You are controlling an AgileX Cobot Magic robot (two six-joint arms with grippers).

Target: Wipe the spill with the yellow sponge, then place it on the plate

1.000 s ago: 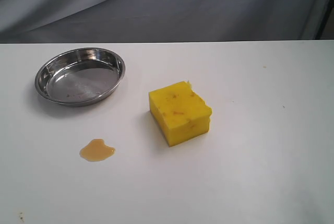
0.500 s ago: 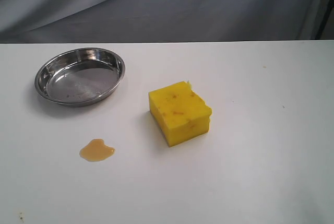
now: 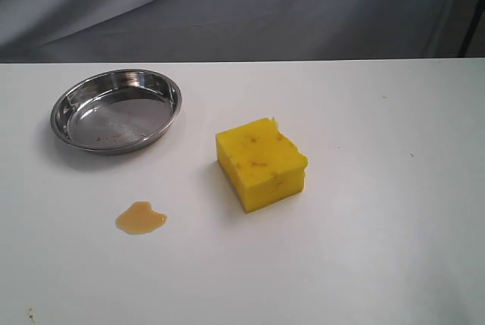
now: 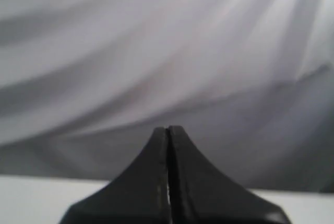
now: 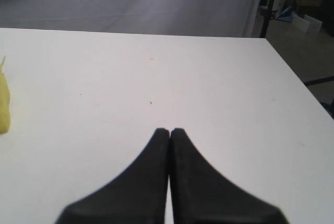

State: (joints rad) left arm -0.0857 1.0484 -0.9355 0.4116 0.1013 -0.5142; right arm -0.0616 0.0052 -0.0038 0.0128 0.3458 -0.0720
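Yellow sponge [image 3: 261,164] and spill [image 3: 141,218] are seen apart on the white table [image 3: 379,226].
The thick, brown-specked block is set mid-table; the glossy amber blob lies near left, the steel plate [image 3: 114,117] far left. The left gripper [image 4: 168,130] and right gripper [image 5: 169,131] are pressed together, empty.

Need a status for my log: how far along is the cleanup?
Nothing looks done. The spill is an unwiped blob; the sponge sits apart from it, untouched, off the plate. Nothing is in hand: the left claw and right claw are both shut on nothing. Left: grasp the sponge, wipe, set it on the plate.
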